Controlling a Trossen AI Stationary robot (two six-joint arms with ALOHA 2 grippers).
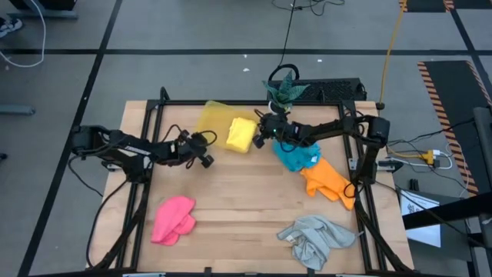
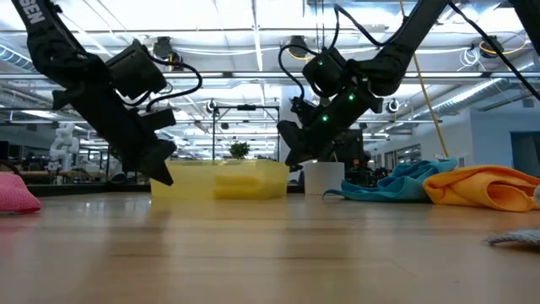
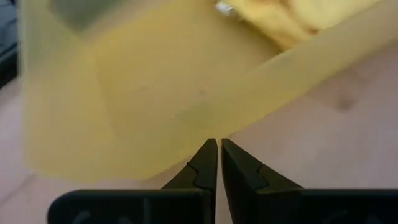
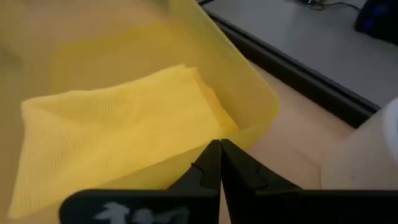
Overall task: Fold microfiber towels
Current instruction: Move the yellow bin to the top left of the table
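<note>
1. The pink towel (image 1: 173, 220) lies crumpled at the front left of the bench (image 1: 246, 208), well apart from both arms.
2. The left end effector (image 1: 206, 150) hangs above the bench, just beside the yellow tray (image 1: 213, 119); its fingers (image 3: 202, 165) are closed with nothing between them.
3. The tray stands at the back of the bench, and the yellow towel (image 1: 241, 134), folded, lies in it at its right end.
4. The right end effector (image 1: 261, 132) is at the tray's right edge, close to the yellow towel; its fingers (image 4: 231, 163) are shut and empty.
5. The blue towel (image 1: 296, 157) lies bunched right of the tray, partly under the right arm.
6. The orange towel (image 1: 329, 180) lies just right of the blue one, touching it.
7. The grey towel (image 1: 315, 238) lies rumpled at the front right of the bench, apart from the others.
8. A white cup (image 2: 324, 178) stands beside the tray in the low view.
</note>
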